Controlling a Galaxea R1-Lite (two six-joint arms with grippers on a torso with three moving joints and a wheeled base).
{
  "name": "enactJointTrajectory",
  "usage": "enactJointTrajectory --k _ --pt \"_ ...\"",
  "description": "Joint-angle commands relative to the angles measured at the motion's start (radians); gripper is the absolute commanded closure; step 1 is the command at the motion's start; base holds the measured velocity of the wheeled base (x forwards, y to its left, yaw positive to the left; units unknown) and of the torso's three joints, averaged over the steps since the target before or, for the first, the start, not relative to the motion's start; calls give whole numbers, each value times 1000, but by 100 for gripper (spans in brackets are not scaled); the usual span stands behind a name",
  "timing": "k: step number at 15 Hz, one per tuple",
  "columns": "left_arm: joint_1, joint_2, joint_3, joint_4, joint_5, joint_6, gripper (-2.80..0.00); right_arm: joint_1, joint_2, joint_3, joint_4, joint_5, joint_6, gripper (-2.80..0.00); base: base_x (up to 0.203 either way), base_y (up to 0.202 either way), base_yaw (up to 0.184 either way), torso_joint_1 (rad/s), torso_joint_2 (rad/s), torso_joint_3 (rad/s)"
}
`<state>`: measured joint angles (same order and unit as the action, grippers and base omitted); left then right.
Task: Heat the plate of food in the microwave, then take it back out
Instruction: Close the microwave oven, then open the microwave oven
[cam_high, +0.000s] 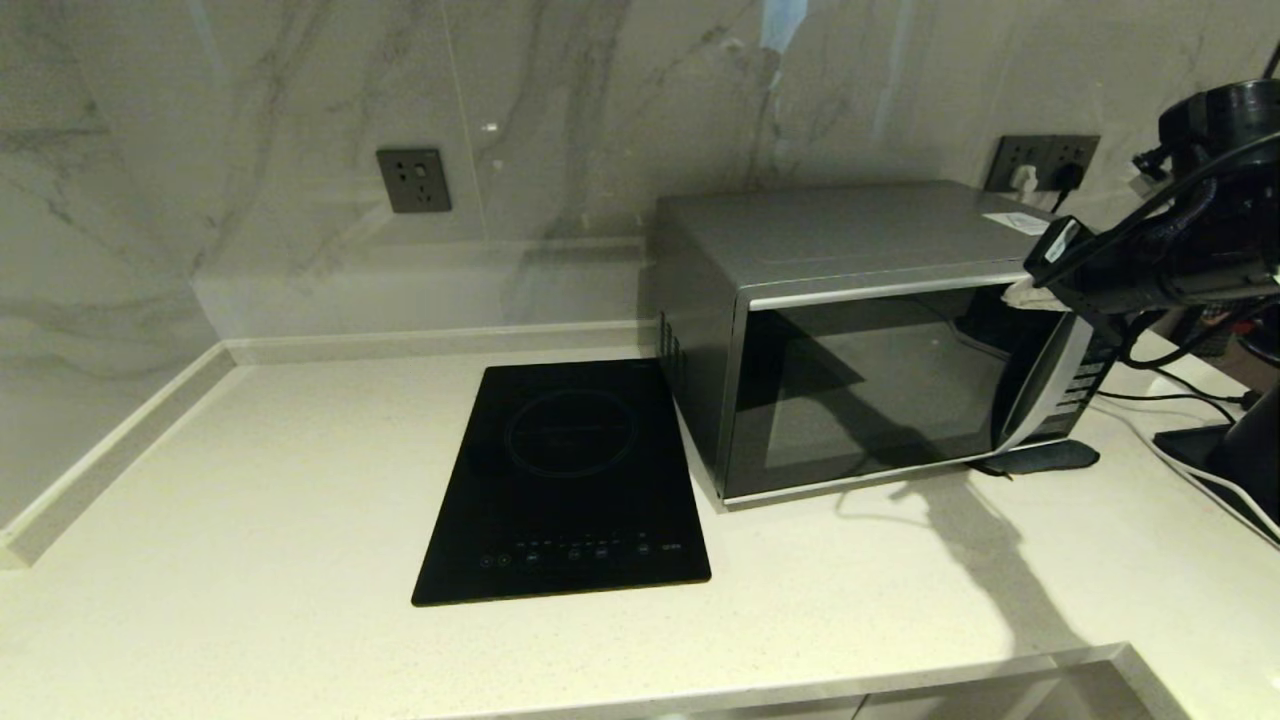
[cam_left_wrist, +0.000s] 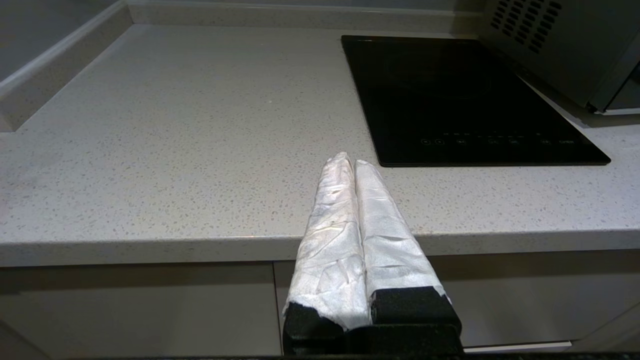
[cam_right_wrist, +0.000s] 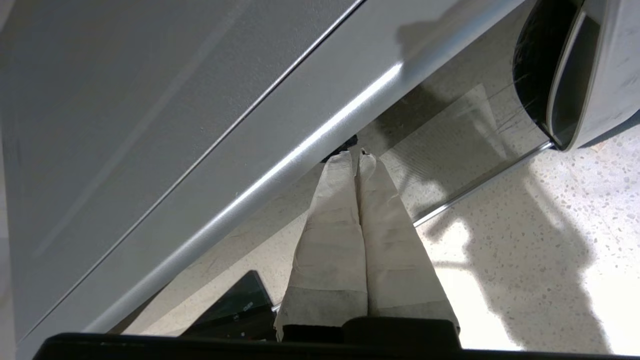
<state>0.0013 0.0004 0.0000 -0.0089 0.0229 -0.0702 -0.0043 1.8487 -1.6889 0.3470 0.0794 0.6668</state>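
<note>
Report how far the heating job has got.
Done: nothing I can confirm; the silver-grey microwave has its dark glass door shut, and no plate of food shows on the speckled pale countertop or through the glass. In hand: the right gripper, shut, hovers at the door's top right corner. The left gripper is parked, shut. Left: opening the door and taking the plate out.
</note>
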Motion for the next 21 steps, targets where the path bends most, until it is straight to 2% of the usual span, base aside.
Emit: enactJointTrajectory --k 1,4,6,11,14,17,18,21 --pt "0 1 0 0 0 0 0 2 -9 13 8 8 4 0 0 0 0 0 0 0" --pt "0 1 0 0 0 0 0 43 -91 82 26 90 1 0 0 0 0 0 0 0" --pt "0 1 0 0 0 0 0 109 -144 130 57 127 1 0 0 0 0 0 0 0" --pt "0 1 0 0 0 0 0 274 -177 206 63 126 -5 0 0 0 0 0 0 0" --pt "0 1 0 0 0 0 0 333 -160 203 63 119 -9 0 0 0 0 0 0 0" --pt "0 1 0 0 0 0 0 412 -113 184 56 47 -37 0 0 0 0 0 0 0" --pt "0 1 0 0 0 0 0 446 -90 173 55 -5 -49 0 0 0 0 0 0 0" --pt "0 1 0 0 0 0 0 512 -21 72 54 -88 -72 0 0 0 0 0 0 0"
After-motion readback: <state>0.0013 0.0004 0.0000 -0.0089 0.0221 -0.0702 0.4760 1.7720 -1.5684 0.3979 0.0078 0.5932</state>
